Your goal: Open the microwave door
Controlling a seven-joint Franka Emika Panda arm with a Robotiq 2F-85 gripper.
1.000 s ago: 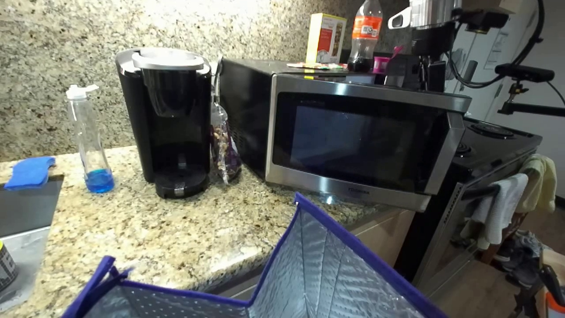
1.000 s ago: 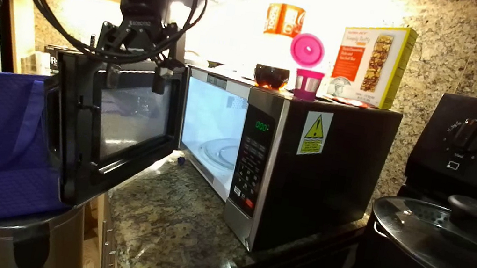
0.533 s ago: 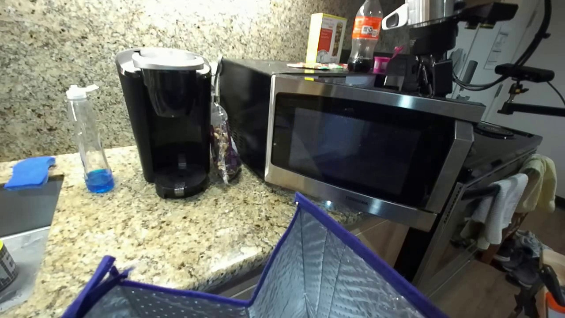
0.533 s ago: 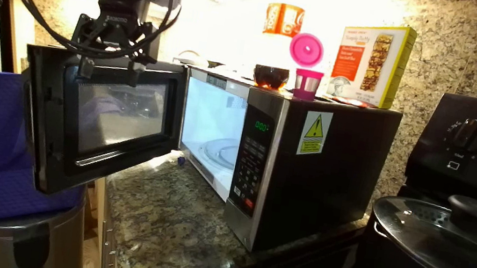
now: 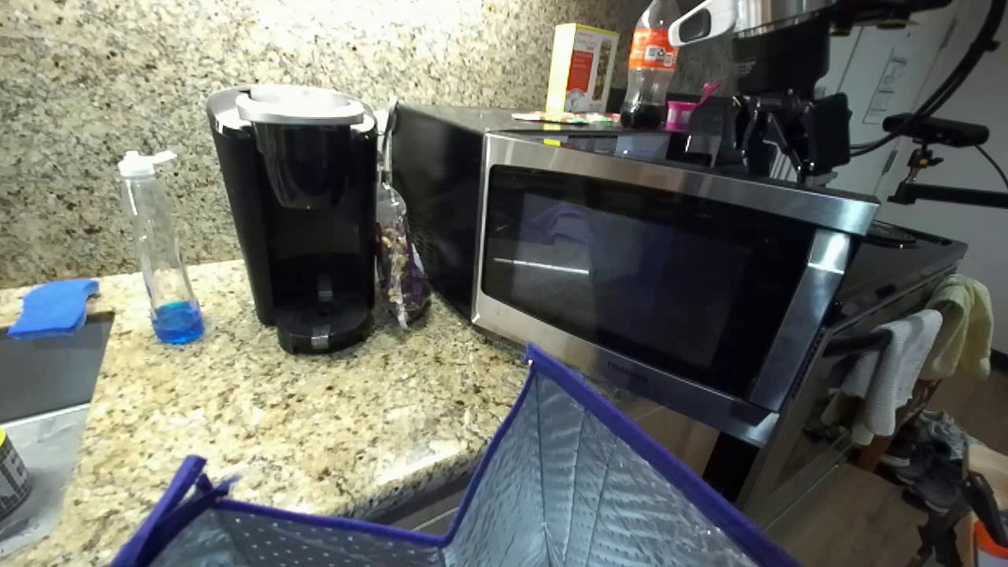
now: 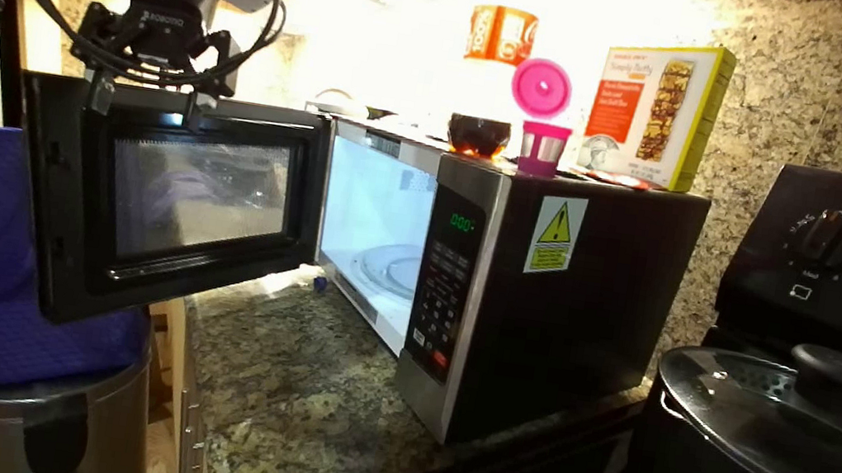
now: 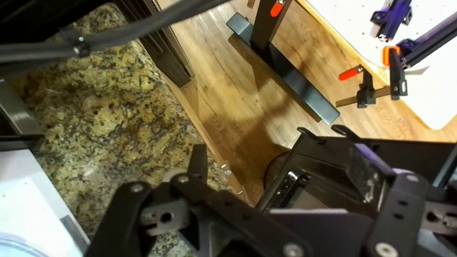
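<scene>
The microwave (image 6: 577, 310) sits on the granite counter, its lit interior showing; it also appears in an exterior view (image 5: 441, 181) from its other side. The microwave door (image 6: 203, 212) stands wide open, swung out from the cavity; its dark glass front and steel frame show in an exterior view (image 5: 622, 276). In the wrist view, the door's inner face (image 7: 321, 153) is at lower right, with its latch hooks. My gripper (image 6: 150, 102) is open, fingers apart and pointing down, by the inner side of the door's top edge. In the wrist view the fingers (image 7: 284, 166) hold nothing; whether one touches the door is unclear.
A blue insulated bag (image 5: 551, 465) stands close to the door's outer side. A coffee maker (image 5: 307, 220) is beside the microwave. A bottle (image 5: 652, 67), a box (image 6: 656, 113) and a pink cup (image 6: 543, 146) stand on the microwave. A lidded pot (image 6: 780, 457) is on the stove.
The door has swung further open, away from the microwave. My gripper has moved outward the same way along the door's inner side, and its fingertips now sit slightly higher against the door.
</scene>
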